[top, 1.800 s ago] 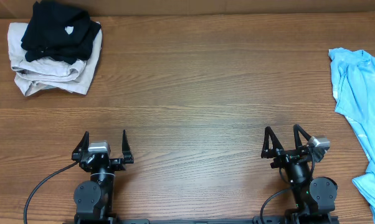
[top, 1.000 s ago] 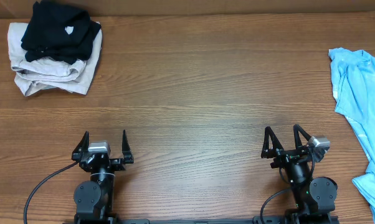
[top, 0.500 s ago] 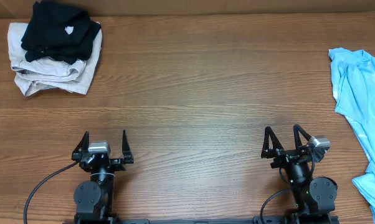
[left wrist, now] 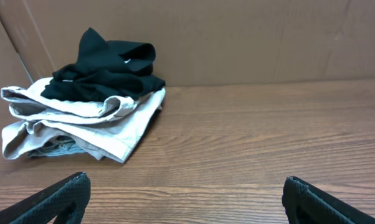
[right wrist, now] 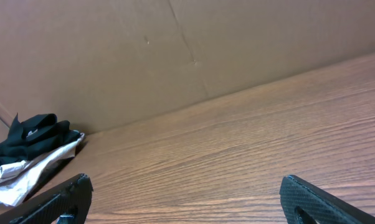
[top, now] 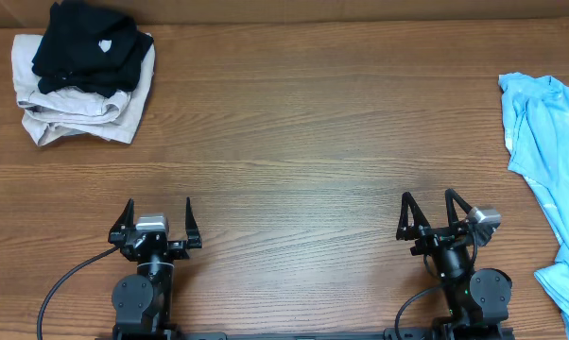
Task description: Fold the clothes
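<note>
Overhead, the light blue shirt (top: 535, 123) lies crumpled and unfolded along the right edge of the wooden counter (top: 294, 142). It runs from near the far right corner down toward the near right corner, and the picture's border cuts off part of it. A bit of white lettering and a red-orange mark show on it right at that border. Neither arm touches it.

Both arms sit at the near edge of the counter. The left end effector (top: 160, 202) is toward the near left corner, its two fingers spread wide apart with nothing between them. The right end effector (top: 427, 195) is toward the near right corner, likewise spread apart and holding nothing. The shirt is near the right arm but apart from it.

In the far left corner a black garment (top: 81, 47) lies bunched on top of a beige garment (top: 77, 113), both roughly folded into one pile, well apart from the shirt and from both arms.

From the left wrist, the dark fingers (left wrist: 56, 200) show at the two bottom corners of the picture, with bare wood between them and the pile ahead on the left. A brown cardboard wall (left wrist: 237, 37) stands behind the far edge. The right wrist view shows the same wall, the wood grain, and the pile at far left; the shirt does not appear there.
</note>
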